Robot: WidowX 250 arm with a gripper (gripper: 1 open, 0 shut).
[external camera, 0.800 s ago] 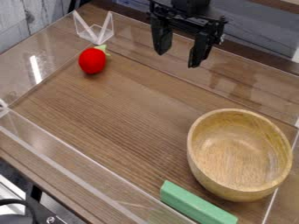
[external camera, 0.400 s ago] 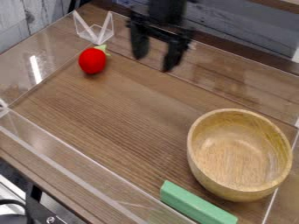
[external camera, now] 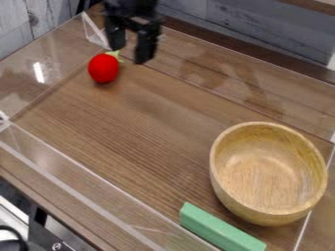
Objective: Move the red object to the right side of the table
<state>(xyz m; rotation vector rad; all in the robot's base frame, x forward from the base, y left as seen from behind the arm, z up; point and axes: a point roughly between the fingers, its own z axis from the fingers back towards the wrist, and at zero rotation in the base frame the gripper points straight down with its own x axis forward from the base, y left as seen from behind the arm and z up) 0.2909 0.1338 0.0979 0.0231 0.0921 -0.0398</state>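
Observation:
The red object (external camera: 104,68) is a small round toy fruit with a green leafy top, lying at the far left of the wood-grain table (external camera: 157,127). My black gripper (external camera: 131,44) hangs open just above and to the right of it, fingers pointing down with nothing between them. It is close to the fruit but does not touch it.
A large wooden bowl (external camera: 268,173) stands at the near right. A flat green block (external camera: 222,229) lies by the front edge, left of the bowl. Low clear acrylic walls (external camera: 78,201) ring the tabletop.
The gripper has swept left across the back of the table, from right of centre to just beside the red fruit. Its jaws stayed open. The fruit has not moved.

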